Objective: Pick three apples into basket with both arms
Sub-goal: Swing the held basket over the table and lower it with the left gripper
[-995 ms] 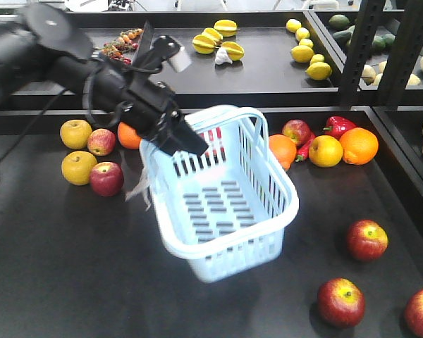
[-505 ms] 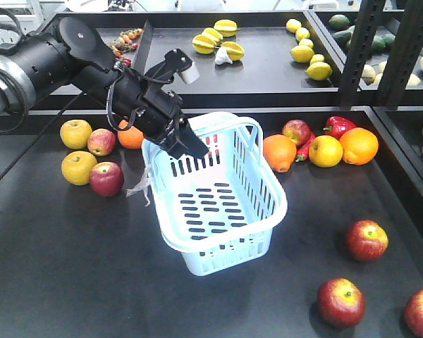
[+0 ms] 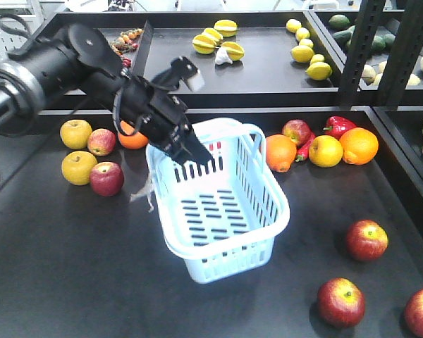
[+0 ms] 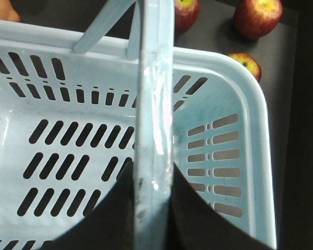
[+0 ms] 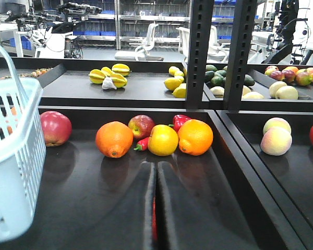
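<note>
Exterior front-facing view: the three dark-red apples [image 3: 367,240] lie loose on the black table [image 3: 70,267]. They are well apart from the left claw [image 3: 190,148], on the far side of the basket [image 3: 271,184] from it, and none of them is inside. The pale-blue basket sits directly under and in front of that claw, tilted, with its slotted floor bare. The claw meets it at the handle.

The left wrist view shows the left claw's two dark fingers [image 4: 107,221] clamped on either side of a pale-blue bar of the basket. That bar is the handle. Past the basket's opposite corner, the same three apples show on the dark table, away from the claw.

The right claw [image 5: 155,208] appears only in its own wrist view. Its two dark fingers are pressed together with just a thin seam between them, and they hold nothing. The basket's slotted wall stands to the left of this claw, near but not touching. Ahead of it, in a row on the table, are an orange [image 5: 113,139], a yellow fruit [image 5: 163,140] and a second orange touching that fruit, with a red pepper [image 5: 180,121] just behind them.

Behind the left claw, by its arm, two yellow apples [image 3: 76,134] and two reddish ones sit in a cluster.
</note>
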Motion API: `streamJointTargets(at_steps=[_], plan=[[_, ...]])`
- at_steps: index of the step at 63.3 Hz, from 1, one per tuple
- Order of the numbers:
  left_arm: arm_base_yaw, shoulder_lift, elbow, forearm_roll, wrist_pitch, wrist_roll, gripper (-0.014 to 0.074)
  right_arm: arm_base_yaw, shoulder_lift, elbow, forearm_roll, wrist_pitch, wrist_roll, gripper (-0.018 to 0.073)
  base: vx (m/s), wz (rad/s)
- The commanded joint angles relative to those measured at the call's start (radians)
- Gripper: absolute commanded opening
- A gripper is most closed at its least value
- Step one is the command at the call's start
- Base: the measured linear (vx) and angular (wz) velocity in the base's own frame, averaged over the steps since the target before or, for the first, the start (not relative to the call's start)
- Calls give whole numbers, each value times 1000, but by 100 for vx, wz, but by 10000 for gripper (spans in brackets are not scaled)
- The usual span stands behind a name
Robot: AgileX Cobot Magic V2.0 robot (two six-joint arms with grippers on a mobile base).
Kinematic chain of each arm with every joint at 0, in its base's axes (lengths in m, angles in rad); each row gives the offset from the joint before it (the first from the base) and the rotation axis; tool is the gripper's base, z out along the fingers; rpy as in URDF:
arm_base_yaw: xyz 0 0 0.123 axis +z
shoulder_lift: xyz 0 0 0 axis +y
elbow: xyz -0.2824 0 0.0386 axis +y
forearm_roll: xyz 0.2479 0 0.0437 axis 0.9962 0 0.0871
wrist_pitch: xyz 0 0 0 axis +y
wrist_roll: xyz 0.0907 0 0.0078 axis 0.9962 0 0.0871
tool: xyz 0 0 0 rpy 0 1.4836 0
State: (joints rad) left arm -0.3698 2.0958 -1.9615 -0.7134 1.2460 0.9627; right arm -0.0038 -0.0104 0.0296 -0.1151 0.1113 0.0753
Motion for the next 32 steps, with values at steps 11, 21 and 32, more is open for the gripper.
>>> streamJointTargets(at_steps=[11, 21, 32], plan=[[-16, -38, -33, -61, 6, -5, 102, -5, -11, 13, -6, -70, -7, -5, 0, 0], [-16, -38, -33, -60, 6, -6, 227, -5, -11, 13, -6, -70, -7, -5, 0, 0], [-16, -38, -33, -53, 6, -43, 394, -5, -11, 13, -6, -70, -7, -5, 0, 0]])
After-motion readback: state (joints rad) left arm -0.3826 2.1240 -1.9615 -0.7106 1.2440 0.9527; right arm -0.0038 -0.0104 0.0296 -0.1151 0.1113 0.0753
